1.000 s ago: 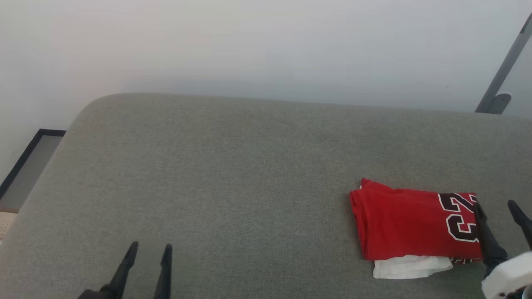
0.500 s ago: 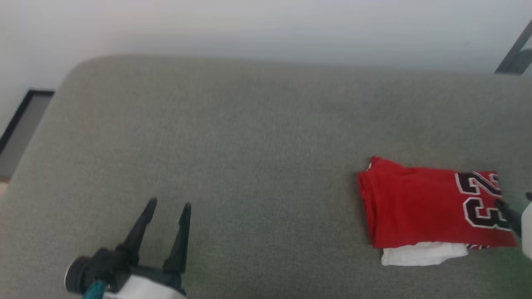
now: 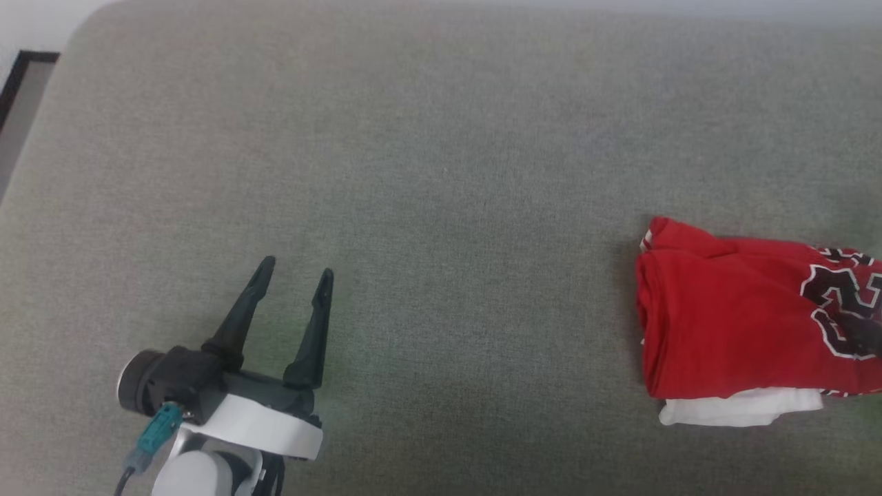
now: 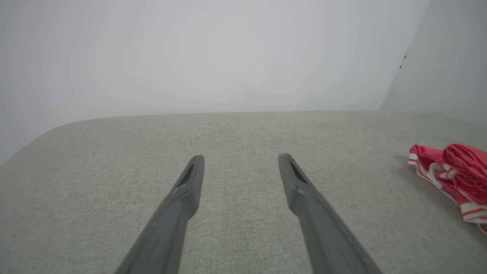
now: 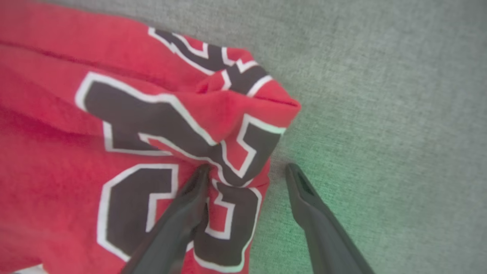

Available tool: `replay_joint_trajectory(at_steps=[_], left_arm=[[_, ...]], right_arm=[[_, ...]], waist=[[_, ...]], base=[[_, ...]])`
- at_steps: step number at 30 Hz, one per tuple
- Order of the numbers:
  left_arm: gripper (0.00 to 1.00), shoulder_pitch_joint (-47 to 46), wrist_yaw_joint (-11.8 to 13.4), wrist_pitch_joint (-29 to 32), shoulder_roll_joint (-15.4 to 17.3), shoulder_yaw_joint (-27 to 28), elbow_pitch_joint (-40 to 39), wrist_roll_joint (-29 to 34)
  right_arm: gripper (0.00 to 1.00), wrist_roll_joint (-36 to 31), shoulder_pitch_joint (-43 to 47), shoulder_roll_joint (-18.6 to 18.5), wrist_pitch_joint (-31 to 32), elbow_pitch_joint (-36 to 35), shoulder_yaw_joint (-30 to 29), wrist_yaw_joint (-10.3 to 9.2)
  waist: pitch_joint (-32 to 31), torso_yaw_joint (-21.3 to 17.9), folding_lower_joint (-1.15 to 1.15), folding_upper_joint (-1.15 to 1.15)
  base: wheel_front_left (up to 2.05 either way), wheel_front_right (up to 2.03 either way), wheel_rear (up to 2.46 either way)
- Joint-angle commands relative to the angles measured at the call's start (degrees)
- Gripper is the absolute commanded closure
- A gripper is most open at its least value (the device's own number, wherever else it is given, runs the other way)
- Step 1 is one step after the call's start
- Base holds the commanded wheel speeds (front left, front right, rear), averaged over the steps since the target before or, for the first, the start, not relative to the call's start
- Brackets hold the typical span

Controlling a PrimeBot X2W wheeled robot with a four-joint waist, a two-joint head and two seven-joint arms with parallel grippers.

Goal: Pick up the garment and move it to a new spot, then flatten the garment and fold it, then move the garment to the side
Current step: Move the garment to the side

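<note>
We log the folded garment (image 3: 730, 324) at 3 o'clock on the grey cushion (image 3: 441, 172). At 7 o'clock the left gripper (image 3: 297, 267) is released and empty. The right gripper (image 5: 247, 166) is released, straddling the garment's numbered edge.

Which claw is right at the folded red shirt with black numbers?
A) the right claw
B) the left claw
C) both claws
A: the right claw has one finger over the black number on the folded red shirt, while the left claw is over the grey fabric cushion, well apart from it.
</note>
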Motion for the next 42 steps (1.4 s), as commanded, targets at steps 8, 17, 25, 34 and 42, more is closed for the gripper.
replay_joint_trajectory(at_steps=[8, 17, 25, 34, 42], left_arm=[[0.0, -3.5, -0.1, -0.2, 0.8, 0.2, 0.3, -0.4], [0.0, -5.6, -0.1, -0.2, 2.4, -0.1, -0.3, -0.4], [0.0, -9.9, -0.1, -0.2, 5.4, -1.5, -3.1, 0.3], [0.0, -20.2, -0.1, -0.2, 9.2, -5.6, -5.2, 1.9], [0.0, -30.1, -0.1, -0.2, 11.7, -9.8, -4.9, 1.7]], right_arm=[[1.0, 0.3, 1.8, 2.3, 1.1, 0.3, 1.6, -0.14], [1.0, 0.0, -0.7, 3.3, -4.1, -1.0, -1.0, -0.3], [1.0, -0.7, -2.1, 0.0, -13.7, -4.8, -7.5, -0.06], [1.0, -3.2, -6.6, -4.3, -23.9, 0.0, -15.3, -0.06], [1.0, -11.5, -16.8, -5.2, -34.9, 13.3, -20.7, -0.06]], waist=[[3.8, -1.2, 0.0, 0.0], [5.2, -4.4, 0.0, 0.0], [8.8, -10.6, 0.0, 0.0], [14.0, -16.2, 0.0, 0.0], [20.0, -17.9, 0.0, 0.0]], base=[[0.0, 0.0, 0.0], [0.0, 0.0, 0.0], [0.0, 0.0, 0.0], [0.0, 0.0, 0.0], [0.0, 0.0, 0.0]])
